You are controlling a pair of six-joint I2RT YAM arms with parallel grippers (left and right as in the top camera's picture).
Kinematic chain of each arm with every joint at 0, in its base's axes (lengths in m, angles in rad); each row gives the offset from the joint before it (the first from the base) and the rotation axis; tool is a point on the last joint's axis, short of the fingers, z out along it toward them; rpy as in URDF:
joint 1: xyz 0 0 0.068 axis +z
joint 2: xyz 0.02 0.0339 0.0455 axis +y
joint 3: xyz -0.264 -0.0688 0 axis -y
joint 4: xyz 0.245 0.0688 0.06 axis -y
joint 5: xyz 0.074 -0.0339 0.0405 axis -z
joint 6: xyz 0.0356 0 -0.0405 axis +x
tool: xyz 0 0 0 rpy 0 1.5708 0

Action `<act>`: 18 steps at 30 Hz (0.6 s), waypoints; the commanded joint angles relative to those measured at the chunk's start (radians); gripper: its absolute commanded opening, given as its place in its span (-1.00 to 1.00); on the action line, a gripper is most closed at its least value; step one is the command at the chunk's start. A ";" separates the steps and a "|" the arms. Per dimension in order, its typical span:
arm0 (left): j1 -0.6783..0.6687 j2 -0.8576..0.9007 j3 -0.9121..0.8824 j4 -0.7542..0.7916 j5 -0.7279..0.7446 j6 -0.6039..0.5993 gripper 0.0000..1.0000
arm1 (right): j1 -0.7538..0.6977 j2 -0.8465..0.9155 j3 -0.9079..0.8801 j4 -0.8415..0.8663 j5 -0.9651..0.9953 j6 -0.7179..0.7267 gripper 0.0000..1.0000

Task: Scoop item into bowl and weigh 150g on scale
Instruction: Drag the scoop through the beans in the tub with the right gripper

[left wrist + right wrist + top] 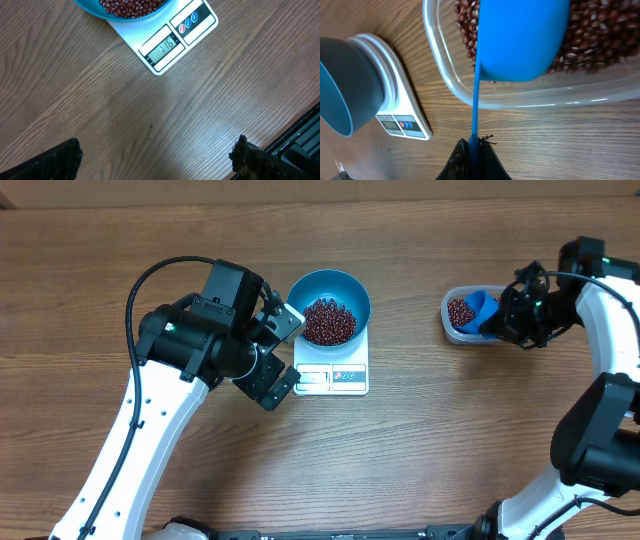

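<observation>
The blue bowl [329,283] stands on the white scale [335,377] and holds a heap of red-brown beans [328,321]. In the left wrist view the scale [170,45] shows 116 on its display, under the bowl [90,7]. My left gripper [289,353] hovers wide open just left of the scale, with only bare wood between its fingers [45,162]. My right gripper [475,150] is shut on the thin handle of a small blue scoop [520,40]. The scoop hangs over the beans [590,40] in a clear tub [520,97] at the right.
The clear tub [452,325] sits about a hand's width right of the scale. The right arm's white links [600,410] run down the right edge. Open wooden tabletop [420,460] lies in front of the scale. A dark rail [300,140] marks the table's near edge.
</observation>
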 commanded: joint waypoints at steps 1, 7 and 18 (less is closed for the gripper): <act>0.005 -0.013 -0.003 0.001 0.015 0.023 0.99 | -0.024 -0.039 0.056 0.017 -0.025 -0.032 -0.92; 0.005 -0.013 -0.003 0.001 0.015 0.023 0.99 | -0.025 -0.039 0.100 0.004 -0.034 -0.049 -0.93; 0.005 -0.013 -0.003 0.001 0.015 0.023 0.99 | -0.025 -0.039 0.126 -0.028 -0.034 -0.081 -0.93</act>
